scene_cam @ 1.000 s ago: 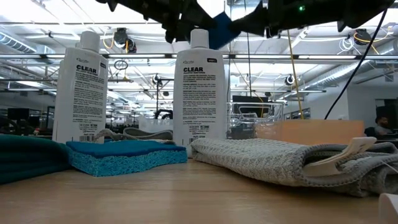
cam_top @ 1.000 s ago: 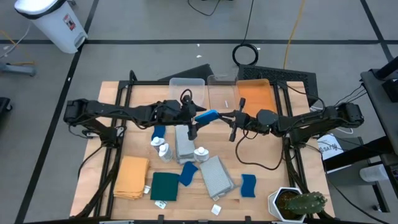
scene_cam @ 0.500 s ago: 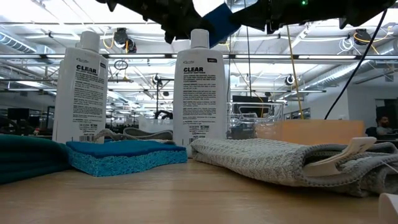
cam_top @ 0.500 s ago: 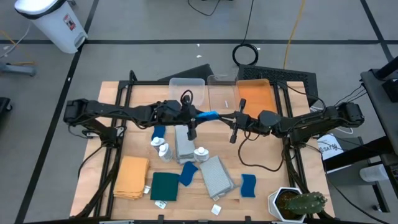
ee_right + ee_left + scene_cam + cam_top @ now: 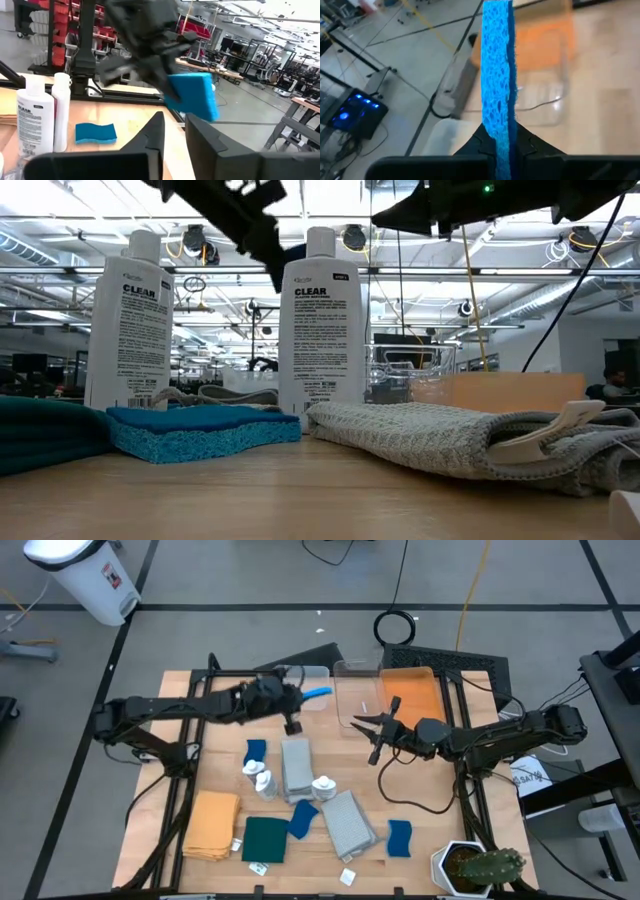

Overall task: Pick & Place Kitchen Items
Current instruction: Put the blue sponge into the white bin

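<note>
A small blue sponge-like cloth piece (image 5: pixel 318 693) hangs in the air over the clear bin (image 5: pixel 302 678) at the table's far side. My left gripper (image 5: pixel 303 696) is shut on it; the left wrist view shows the piece (image 5: pixel 496 65) edge-on ahead of the gripper (image 5: pixel 498 145). My right gripper (image 5: pixel 357 722) stands open to the right of it, over the table's middle, touching nothing. Its wrist view looks past its gripper (image 5: pixel 172 132) at the held piece (image 5: pixel 192 95). Other blue pieces (image 5: pixel 255 751), white bottles (image 5: pixel 262 780), grey cloths (image 5: pixel 296 768), a mustard cloth (image 5: pixel 212 825) and a green cloth (image 5: pixel 265 839) lie on the table. My left gripper pinches the blue piece's near end (image 5: pixel 498 131) between its two fingers, one on each broad face. The fingers come from the table's left, slanting a little downward. The piece sticks out ahead of the fingertips, along them, lifted clear of the table and the bin.
A second clear bin (image 5: pixel 358 698) and an orange tray (image 5: pixel 410 695) stand at the far edge, to the right of the first bin. A potted cactus (image 5: pixel 480 868) is at the near right corner. Two bottles (image 5: pixel 320 320) stand upright in the low view.
My left gripper has shut on the blue piece that my right gripper held between the two arms. My right gripper has opened and let go. My left gripper has then rolled and carried the piece toward the table's far edge and left, over the clear bin.
</note>
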Robot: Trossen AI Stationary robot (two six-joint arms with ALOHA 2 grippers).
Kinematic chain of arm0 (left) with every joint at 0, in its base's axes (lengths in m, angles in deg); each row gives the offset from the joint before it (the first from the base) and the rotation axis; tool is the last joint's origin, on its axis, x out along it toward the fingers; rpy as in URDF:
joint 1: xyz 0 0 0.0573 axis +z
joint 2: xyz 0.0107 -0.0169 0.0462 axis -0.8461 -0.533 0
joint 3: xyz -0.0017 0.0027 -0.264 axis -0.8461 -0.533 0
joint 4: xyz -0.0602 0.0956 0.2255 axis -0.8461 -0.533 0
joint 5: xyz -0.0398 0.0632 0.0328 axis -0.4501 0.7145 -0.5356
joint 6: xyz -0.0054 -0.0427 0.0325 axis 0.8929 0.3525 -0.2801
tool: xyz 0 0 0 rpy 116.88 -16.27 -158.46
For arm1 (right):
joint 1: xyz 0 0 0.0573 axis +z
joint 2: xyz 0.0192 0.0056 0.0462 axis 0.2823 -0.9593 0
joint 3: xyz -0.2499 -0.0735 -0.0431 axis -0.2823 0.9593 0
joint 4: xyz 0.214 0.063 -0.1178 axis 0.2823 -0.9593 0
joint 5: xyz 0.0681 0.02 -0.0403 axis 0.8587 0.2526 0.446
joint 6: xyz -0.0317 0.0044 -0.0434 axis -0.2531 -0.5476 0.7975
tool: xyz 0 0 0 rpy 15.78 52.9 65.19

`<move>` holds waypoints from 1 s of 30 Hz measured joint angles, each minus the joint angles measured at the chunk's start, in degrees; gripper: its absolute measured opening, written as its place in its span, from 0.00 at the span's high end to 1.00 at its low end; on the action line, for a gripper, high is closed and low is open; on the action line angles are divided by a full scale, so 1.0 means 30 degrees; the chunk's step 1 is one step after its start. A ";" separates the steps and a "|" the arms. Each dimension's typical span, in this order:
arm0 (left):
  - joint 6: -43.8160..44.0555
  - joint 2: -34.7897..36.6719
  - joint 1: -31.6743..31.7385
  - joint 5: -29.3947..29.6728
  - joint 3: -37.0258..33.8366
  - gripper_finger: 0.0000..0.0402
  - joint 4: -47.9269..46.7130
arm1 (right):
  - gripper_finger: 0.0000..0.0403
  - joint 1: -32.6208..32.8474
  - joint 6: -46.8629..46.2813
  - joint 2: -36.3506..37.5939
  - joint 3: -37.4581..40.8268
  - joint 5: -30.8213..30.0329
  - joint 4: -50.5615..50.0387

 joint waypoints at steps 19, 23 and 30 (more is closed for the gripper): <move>-0.0016 -0.4607 0.7484 -0.7477 -0.0007 0.97 0.0343 | 0.83 0.0000 0.0053 0.0000 0.0000 0.0007 -0.0238; -0.0009 -0.5535 0.7437 -0.7466 -0.0007 0.96 0.0996 | 0.83 0.0000 0.0022 0.0000 0.0000 0.0015 -0.0281; 0.0057 -0.6266 0.7428 -0.5634 -0.0007 0.97 0.0420 | 0.83 0.0000 0.0022 0.0000 0.0000 0.0015 -0.0290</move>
